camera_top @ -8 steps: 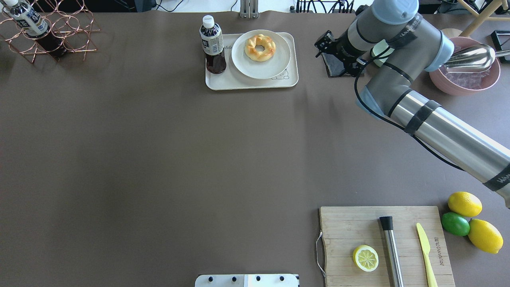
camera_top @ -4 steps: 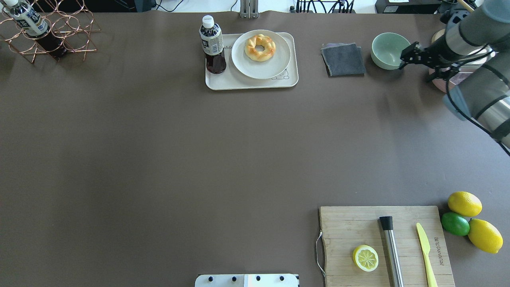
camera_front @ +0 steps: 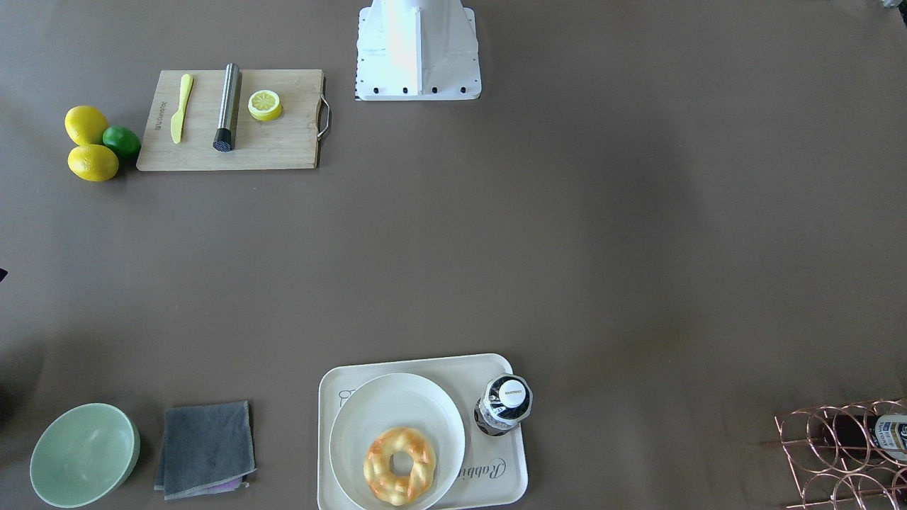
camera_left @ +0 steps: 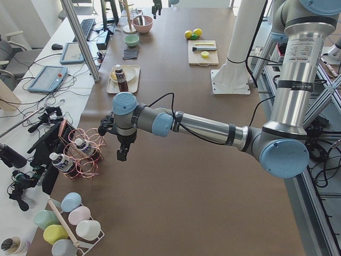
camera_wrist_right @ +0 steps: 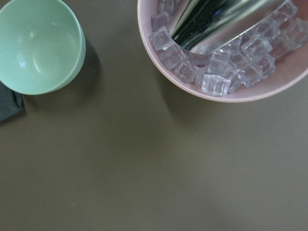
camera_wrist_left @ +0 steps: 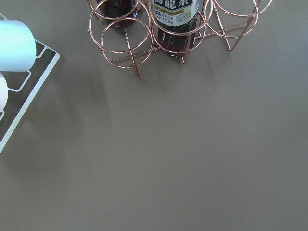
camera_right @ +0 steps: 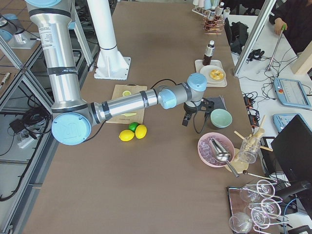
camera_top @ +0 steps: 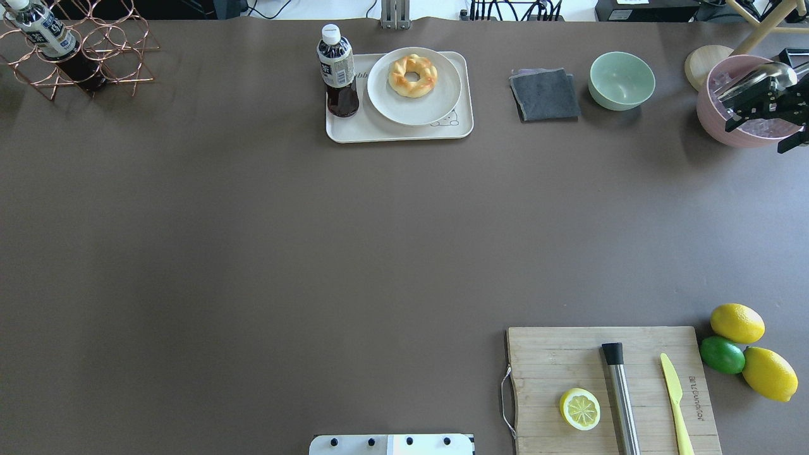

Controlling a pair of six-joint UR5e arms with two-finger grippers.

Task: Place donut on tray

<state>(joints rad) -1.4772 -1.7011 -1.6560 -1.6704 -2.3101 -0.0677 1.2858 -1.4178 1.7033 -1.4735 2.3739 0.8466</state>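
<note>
The donut [camera_top: 412, 75] lies flat on a white plate [camera_top: 404, 109]. The plate sits on the tray [camera_top: 385, 133] at the far edge of the table, about midway along it. A capped bottle [camera_top: 338, 71] of dark drink stands upright on the same tray, just beside the plate, on the side toward the robot's left. Both grippers are well apart from the tray.

The right gripper [camera_top: 755, 139] hangs out at the table's right end, near a pink bowl [camera_top: 706, 120] that holds ice cubes [camera_wrist_right: 219, 62] and a metal scoop [camera_wrist_right: 216, 21]. Its two fingers are spread apart with nothing between them. Its wrist camera looks down on bare table between the pink bowl and a pale green bowl [camera_top: 621, 80]. A folded grey cloth [camera_top: 545, 94] lies just beside the green bowl, between it and the tray.

The left gripper [camera_left: 121, 152] hovers at the opposite end, pointing down next to a copper wire rack [camera_wrist_left: 136, 65] with bottles lying in it. I only catch it from the side camera, but its fingers are spread apart.

Closer to the robot, on its right, a wooden cutting board [camera_top: 550, 366] carries a lemon half [camera_top: 579, 409], a steel rod [camera_top: 622, 404] and a yellow knife [camera_top: 675, 392]. Whole lemons [camera_top: 737, 323] and a lime [camera_top: 722, 354] lie just beside the board.
</note>
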